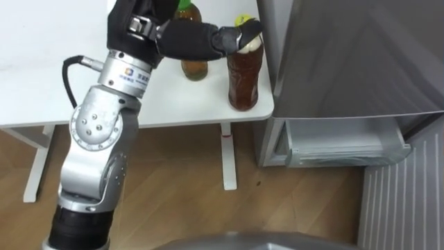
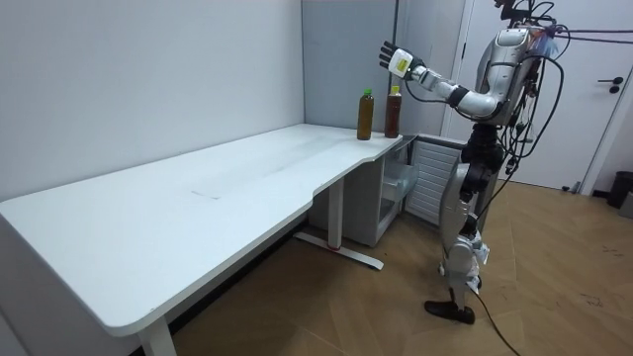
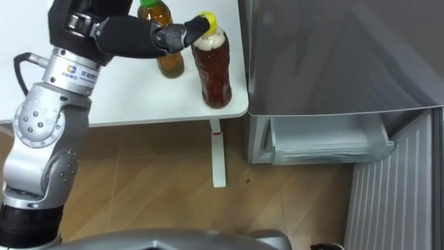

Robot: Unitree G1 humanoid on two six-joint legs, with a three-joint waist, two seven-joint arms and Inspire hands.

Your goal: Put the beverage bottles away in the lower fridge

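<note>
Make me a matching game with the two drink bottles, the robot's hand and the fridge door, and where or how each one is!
Things
1. dark brown plastic bottle with yellow cap
2. amber plastic bottle with green cap
3. robot's left hand
4. grey fridge's lower door

Places and states
A. swung open
B. at the white table corner nearest the fridge
C. farther back on the table
D. fingers pointing up, above the bottles

Pairs: 1-B, 2-C, 3-D, 4-A
</note>
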